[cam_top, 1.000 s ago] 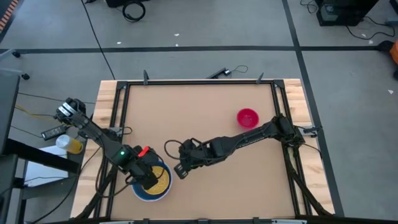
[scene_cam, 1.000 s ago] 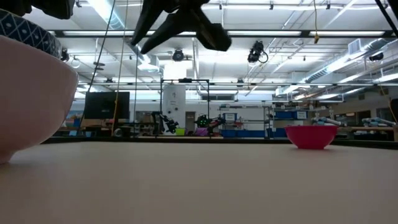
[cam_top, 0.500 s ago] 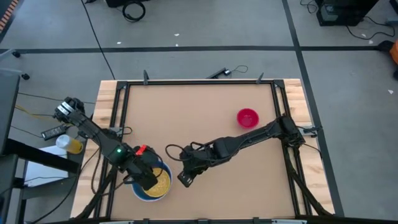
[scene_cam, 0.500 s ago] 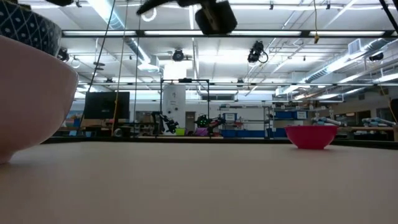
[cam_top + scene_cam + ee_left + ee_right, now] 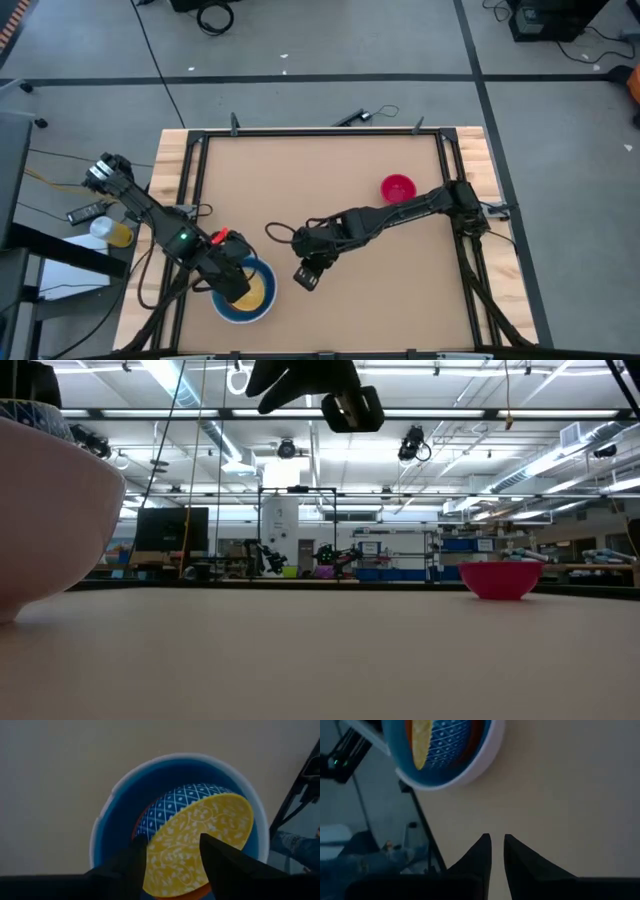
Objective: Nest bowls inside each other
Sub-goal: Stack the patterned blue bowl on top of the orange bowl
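At the near left stands the stack of bowls (image 5: 243, 292): a white bowl (image 5: 100, 820), a light blue bowl (image 5: 150, 780) in it, and an orange rim (image 5: 192, 894) inside that. A yellow bowl (image 5: 200, 840) with a blue-patterned outside (image 5: 167, 812) leans tilted in the stack. My left gripper (image 5: 172, 857) is open just above the yellow bowl, one finger over each side. My right gripper (image 5: 497, 845) hangs shut over bare table to the right of the stack. A magenta-red bowl (image 5: 398, 188) sits upright at the far right.
A raised black metal frame (image 5: 320, 132) runs round the brown table top. Bare table lies between the stack and the magenta-red bowl (image 5: 500, 578). In the low view the white bowl (image 5: 50, 520) fills the left side and the right arm (image 5: 340, 400) hangs at the top.
My left gripper has risen a little over the stack. The blue-patterned bowl has sunk lower behind the white rim. My right gripper has swung a little toward the table's right edge, risen and turned about its wrist.
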